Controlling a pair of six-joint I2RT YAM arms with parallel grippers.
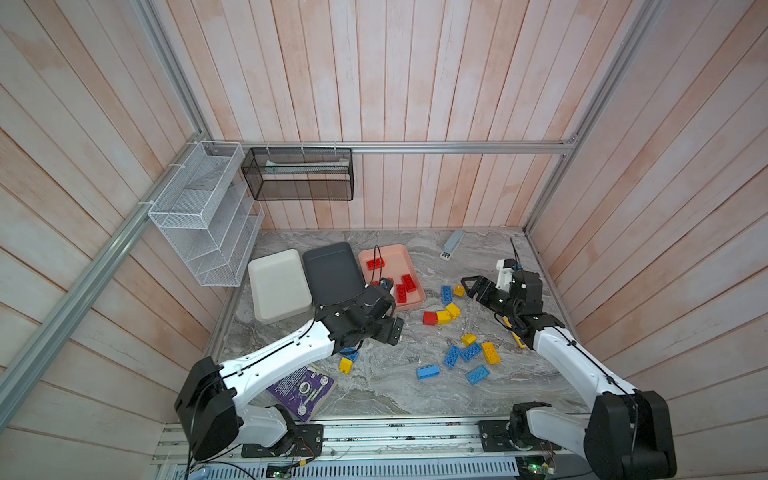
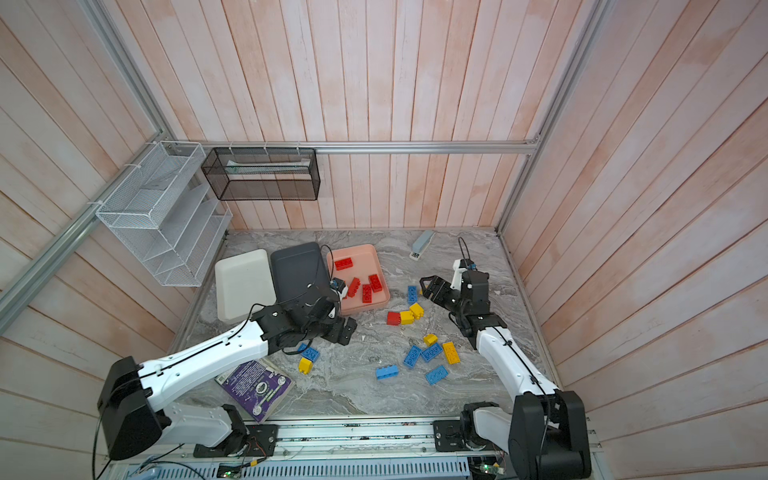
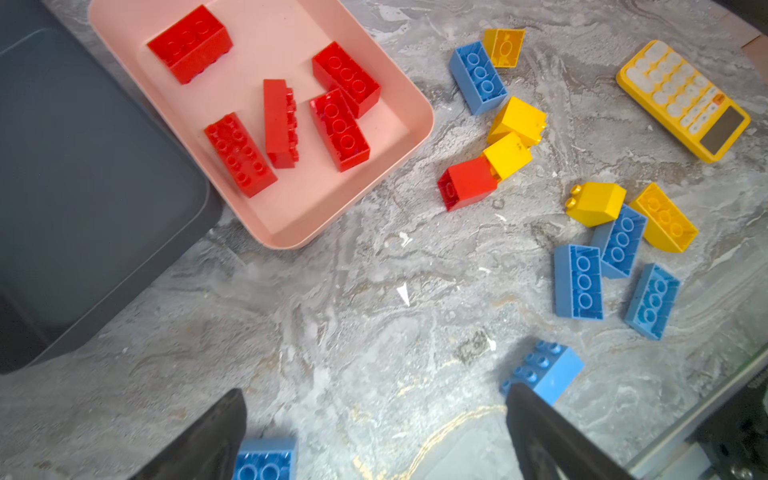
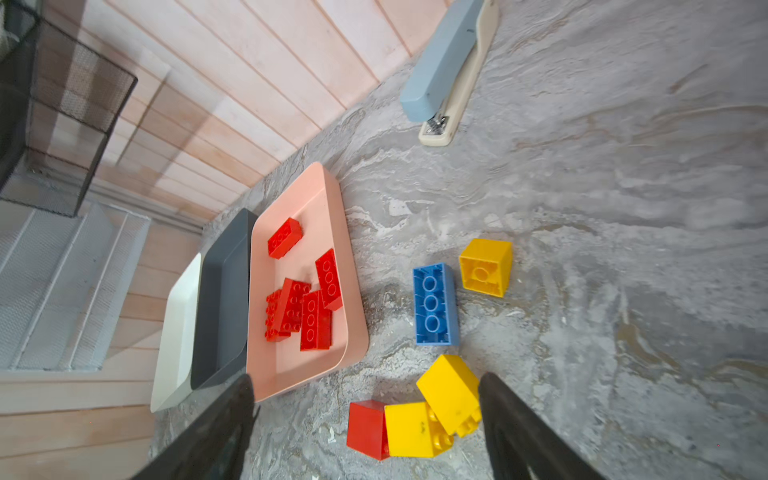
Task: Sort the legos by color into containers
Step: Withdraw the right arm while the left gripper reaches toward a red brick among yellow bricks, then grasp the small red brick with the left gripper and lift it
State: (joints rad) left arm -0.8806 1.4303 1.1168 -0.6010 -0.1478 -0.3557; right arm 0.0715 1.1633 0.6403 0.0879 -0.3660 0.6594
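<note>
Three trays stand side by side at the back left: white (image 1: 278, 286), dark grey (image 1: 332, 270) and salmon pink (image 1: 395, 258). The pink one holds several red legos (image 3: 336, 129); the other two show nothing inside. Loose legos lie right of the trays: a red one (image 1: 430, 318) touching two yellow ones (image 4: 449, 390), a blue one (image 4: 434, 305), and a blue and yellow cluster (image 1: 469, 351). My left gripper (image 3: 376, 415) hangs open over bare table in front of the pink tray. My right gripper (image 4: 365, 382) is open above the red and yellow group, holding nothing.
A yellow calculator (image 3: 683, 99) lies at the right, partly under the right arm. A grey stapler (image 1: 452, 244) sits at the back, a purple book (image 1: 301, 388) at the front left. A blue lego (image 1: 351, 354) and a yellow lego (image 1: 345, 365) lie under my left arm. Wire baskets (image 1: 208, 216) hang on the walls.
</note>
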